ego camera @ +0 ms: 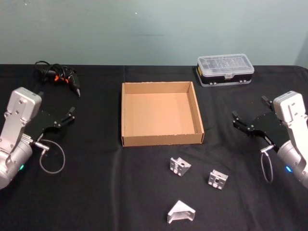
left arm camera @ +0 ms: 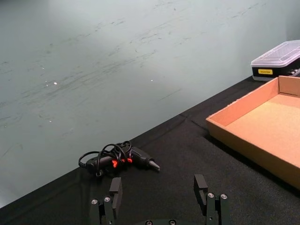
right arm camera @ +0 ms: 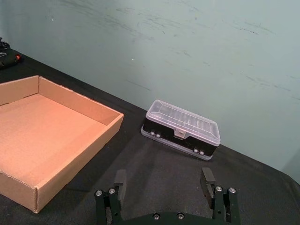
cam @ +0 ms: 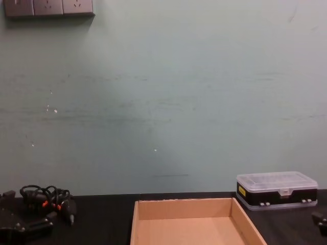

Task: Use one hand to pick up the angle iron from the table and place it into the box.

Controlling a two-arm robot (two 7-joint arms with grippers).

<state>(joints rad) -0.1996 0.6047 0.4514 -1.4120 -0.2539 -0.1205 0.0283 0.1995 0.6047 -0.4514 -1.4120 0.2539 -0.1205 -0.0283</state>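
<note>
Well, your right tool (ego camera: 249,108) and left tool (ego camera: 56,102) both hover empty, fingers apart. Nearest angle iron (ego camera: 218,179) lies on the worktop (ego camera: 96,192) inward of the right tool, toward the body; probably rigid, slick metal, so pinch one flat flange.

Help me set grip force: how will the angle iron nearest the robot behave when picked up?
The angle iron looks like bare silvery metal, so it is probably stiff and heavy for its size. Its smooth, sloped faces might slip under a light pinch. Lying flat-sided on the table, it should slide rather than roll if pushed.
</note>
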